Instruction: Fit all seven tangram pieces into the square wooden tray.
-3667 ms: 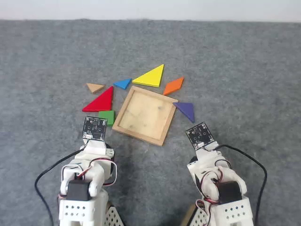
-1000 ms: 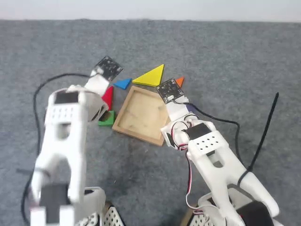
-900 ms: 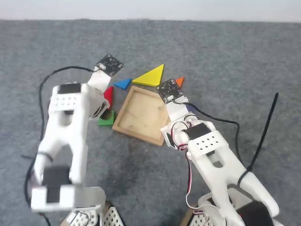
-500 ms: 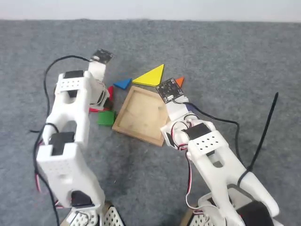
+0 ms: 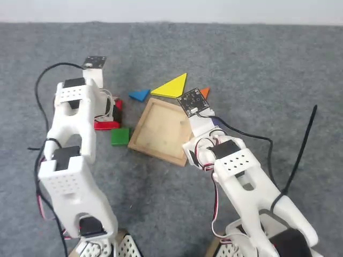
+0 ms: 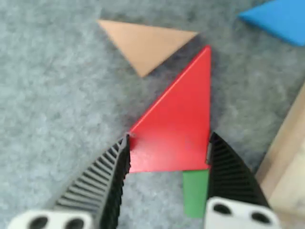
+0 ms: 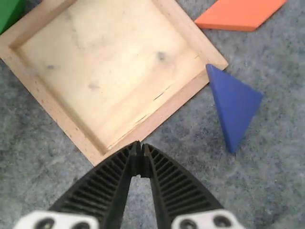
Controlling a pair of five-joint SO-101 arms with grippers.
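Arms both swung out from parked poses since the earlier frames. Left arm (image 5: pixel 72 134) now reaches over the pieces at 9 o'clock of the square wooden tray (image 5: pixel 161 131); right arm (image 5: pixel 236 166) sits at its 4 o'clock. Tray empty, all seven pieces outside. Left gripper (image 6: pixel 167 138) spread wide, jaws astride red triangle (image 6: pixel 183 114), not closed, so first pick looks imminent. Right gripper (image 7: pixel 139 153) pinched shut on nothing, just off the tray rim. Yellow triangle (image 5: pixel 172 87) at 12 o'clock, purple triangle (image 7: pixel 233 105) beside a tray corner, orange parallelogram (image 7: pixel 240 12) at 1, green square (image 5: pixel 120 136) at 9, blue triangle (image 5: pixel 140 95) at 11, tan triangle (image 6: pixel 145 40) beside red's tip.
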